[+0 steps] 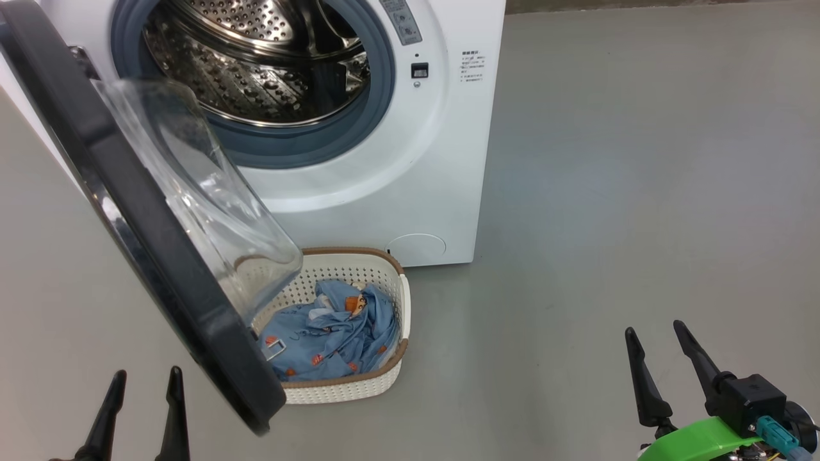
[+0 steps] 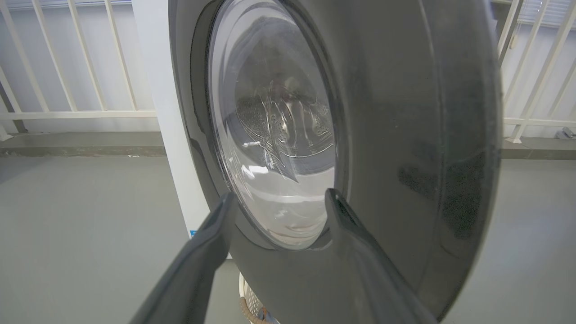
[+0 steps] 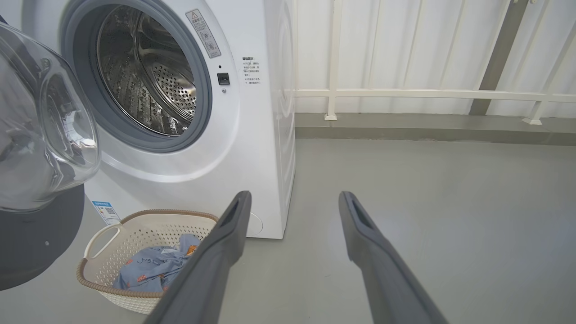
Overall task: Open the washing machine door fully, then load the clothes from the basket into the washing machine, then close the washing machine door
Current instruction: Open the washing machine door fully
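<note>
The white washing machine [image 1: 397,179] stands with its steel drum exposed. Its black washing machine door [image 1: 128,224] hangs swung out to the left, the glass bowl bulging over the basket [image 1: 359,387]. That cream basket sits on the floor before the machine and holds the light-blue clothes [image 1: 333,333]. My left gripper [image 1: 144,378] is open at the lower left, just left of the door's edge; in the left wrist view the door's outer face [image 2: 382,135] looms close beyond its fingertips [image 2: 225,207]. My right gripper [image 1: 653,333] is open at the lower right, empty, well right of the basket [image 3: 135,234].
Grey floor [image 1: 640,192] stretches to the right of the machine. A white railing [image 3: 427,94] and wall run behind it. The round lower hatch [image 1: 416,250] is just behind the basket.
</note>
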You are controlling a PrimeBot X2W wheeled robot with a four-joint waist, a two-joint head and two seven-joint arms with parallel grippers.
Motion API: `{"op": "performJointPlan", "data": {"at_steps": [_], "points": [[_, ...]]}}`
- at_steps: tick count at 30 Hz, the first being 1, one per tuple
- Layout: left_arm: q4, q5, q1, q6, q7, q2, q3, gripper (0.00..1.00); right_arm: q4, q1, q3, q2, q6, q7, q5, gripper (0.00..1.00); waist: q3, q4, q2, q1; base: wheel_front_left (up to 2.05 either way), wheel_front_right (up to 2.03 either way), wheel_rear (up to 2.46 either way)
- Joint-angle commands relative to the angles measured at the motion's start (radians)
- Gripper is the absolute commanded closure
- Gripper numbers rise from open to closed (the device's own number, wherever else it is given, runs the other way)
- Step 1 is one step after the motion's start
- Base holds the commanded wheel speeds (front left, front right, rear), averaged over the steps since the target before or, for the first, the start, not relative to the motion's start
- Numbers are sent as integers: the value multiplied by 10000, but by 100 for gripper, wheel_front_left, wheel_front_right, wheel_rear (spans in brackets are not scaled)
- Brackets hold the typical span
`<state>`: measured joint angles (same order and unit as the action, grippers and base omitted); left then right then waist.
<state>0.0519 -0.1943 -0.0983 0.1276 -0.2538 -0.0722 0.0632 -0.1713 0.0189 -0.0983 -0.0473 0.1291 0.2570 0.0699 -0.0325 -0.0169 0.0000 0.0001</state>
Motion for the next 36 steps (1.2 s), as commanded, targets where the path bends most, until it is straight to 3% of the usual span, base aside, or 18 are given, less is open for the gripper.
{"op": "performJointPlan", "data": {"at_steps": [1,3,4,5,6,11,20,27,31,36], "points": [[-177,111,184,31,-80,-214,299,0,216,198,254,-31,16,47,39,0,0,-2,0,0,0,0,0],[-152,99,177,31,-80,-222,276,0,206,198,263,-31,16,47,48,0,10,0,0,0,0,0,0],[-115,70,177,31,-80,-239,243,89,208,198,270,-31,16,47,51,0,9,1,0,0,0,0,0],[-115,70,177,31,-80,-239,243,89,208,198,270,-31,16,47,51,0,9,1,0,0,0,0,0],[-107,51,180,31,-80,-245,230,100,209,195,268,-31,16,47,52,0,13,1,0,0,0,0,0],[-839,-59,299,31,-80,-284,399,100,162,153,271,-31,16,47,47,0,40,-14,0,0,0,0,0],[-3956,57,1069,31,-80,-356,927,100,168,119,220,-30,16,47,53,0,-14,-98,0,0,0,0,0],[-5935,13,1638,31,-80,-1323,-950,100,149,181,253,-30,16,47,206,0,-61,-118,0,0,0,0,0],[-6073,194,1611,31,-80,-1663,-2014,100,155,193,261,-30,16,47,169,0,-71,-132,0,0,0,0,0],[-5969,251,1520,31,-80,-1700,-3175,100,164,185,255,-30,16,47,145,0,-65,-177,0,0,0,0,0]]}}
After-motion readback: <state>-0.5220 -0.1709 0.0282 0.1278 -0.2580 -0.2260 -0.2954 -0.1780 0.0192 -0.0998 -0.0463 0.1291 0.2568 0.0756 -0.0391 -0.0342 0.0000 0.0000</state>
